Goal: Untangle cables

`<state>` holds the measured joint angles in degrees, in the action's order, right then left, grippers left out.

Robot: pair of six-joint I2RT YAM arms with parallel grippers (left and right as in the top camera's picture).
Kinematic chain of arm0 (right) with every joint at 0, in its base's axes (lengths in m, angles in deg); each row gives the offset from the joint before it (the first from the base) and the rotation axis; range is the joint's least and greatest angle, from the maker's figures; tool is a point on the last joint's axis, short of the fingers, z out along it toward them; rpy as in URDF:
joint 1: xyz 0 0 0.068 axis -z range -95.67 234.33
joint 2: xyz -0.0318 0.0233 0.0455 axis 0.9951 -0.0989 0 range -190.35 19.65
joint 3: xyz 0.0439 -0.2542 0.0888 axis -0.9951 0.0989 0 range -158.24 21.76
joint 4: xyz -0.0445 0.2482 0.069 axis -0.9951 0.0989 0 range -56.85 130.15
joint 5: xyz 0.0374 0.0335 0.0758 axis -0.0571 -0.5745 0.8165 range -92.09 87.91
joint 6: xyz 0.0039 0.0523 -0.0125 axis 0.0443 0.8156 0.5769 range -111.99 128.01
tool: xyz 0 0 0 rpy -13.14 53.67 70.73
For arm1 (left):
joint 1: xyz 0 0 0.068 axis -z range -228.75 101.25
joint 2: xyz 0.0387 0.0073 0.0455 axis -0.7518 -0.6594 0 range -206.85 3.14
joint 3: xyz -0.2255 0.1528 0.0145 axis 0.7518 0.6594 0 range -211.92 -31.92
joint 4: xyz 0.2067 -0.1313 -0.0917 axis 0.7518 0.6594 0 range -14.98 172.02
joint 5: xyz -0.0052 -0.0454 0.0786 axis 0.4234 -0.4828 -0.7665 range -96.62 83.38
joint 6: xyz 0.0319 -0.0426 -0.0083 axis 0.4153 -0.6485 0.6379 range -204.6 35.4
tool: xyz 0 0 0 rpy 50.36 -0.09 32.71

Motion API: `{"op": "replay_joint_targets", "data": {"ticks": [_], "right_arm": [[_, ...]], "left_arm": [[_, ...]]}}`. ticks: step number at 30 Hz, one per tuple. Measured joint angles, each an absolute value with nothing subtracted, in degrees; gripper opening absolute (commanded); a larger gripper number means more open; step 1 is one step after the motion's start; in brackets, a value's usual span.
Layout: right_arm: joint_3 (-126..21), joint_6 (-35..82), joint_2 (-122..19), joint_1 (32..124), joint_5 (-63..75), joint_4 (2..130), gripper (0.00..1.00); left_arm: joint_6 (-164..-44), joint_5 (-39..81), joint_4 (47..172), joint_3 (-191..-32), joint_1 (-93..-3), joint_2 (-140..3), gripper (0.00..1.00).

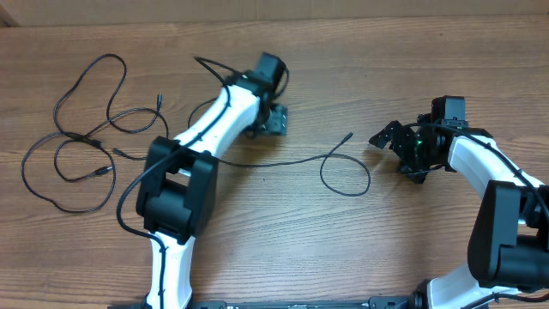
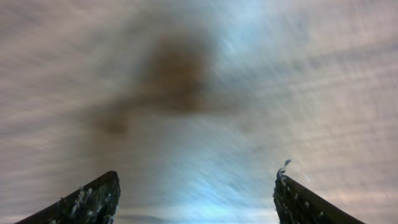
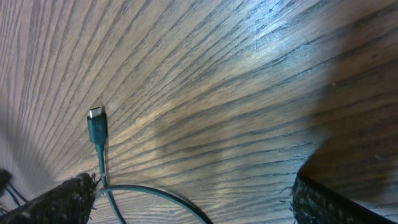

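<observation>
Wooden table (image 1: 300,249), two arms over it. The left gripper (image 1: 277,122) is the reference point for positions. It sits at the far middle of the table. In its wrist view the gripper (image 2: 196,180) is released, its two dark fingers (image 2: 93,199) spread wide with only blurred wood between them and no cord in sight. The cables lie in two groups. A tangled bunch (image 1: 81,136) of thin black cords, several loops crossing each other, lies well to the left of the left gripper, apart from both arms. One loose cable (image 1: 274,165) comes out from under the left arm, just nearer than the left gripper, and runs rightward, curling into a single loop (image 1: 347,194). Its plug end (image 1: 348,136) lies to the right of the left gripper. The right gripper (image 1: 395,156) is further right again, just past that plug and pointing toward it. In its wrist view the right gripper (image 3: 193,183) is wide apart and grasps nothing. The plug (image 3: 95,118) lies flat on the wood ahead, its cord (image 3: 101,165) passing right beside one fingertip (image 3: 74,193); contact cannot be told.
</observation>
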<state>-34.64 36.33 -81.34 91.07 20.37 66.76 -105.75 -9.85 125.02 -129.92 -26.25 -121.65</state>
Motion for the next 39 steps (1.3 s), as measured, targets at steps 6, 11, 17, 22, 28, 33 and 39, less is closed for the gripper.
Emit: {"op": "replay_joint_targets", "data": {"ticks": [6,11,17,22,28,33,39], "right_arm": [[-34.64,36.33,-81.34,91.07,20.34,66.73,1.0],[-34.64,36.35,-81.34,91.07,20.37,66.71,1.0],[-34.64,36.33,-81.34,91.07,20.34,66.76,1.0],[-34.64,36.35,-81.34,91.07,20.37,66.73,1.0],[-34.64,36.35,-81.34,91.07,20.34,66.71,1.0],[-34.64,36.35,-81.34,91.07,20.37,66.73,1.0],[-34.64,36.35,-81.34,91.07,20.37,66.71,1.0]], "left_arm": [[-105.95,-12.69,124.67,-130.34,-32.26,-121.65,0.8],[-101.16,-13.59,118.92,-130.29,-37.11,-121.65,0.66],[-90.51,-14.04,110.27,-128.59,-40.1,-121.65,0.53],[-84.37,-13.32,106.62,-126.47,-40.63,-121.65,0.46],[-73.29,-5.46,105.2,-124.59,-40.65,-121.65,0.55],[-66.17,-1.0,100.3,-121.33,-40.65,-121.65,0.65],[-62.17,0.45,94.23,-117.61,-40.65,-121.65,0.69]]}}
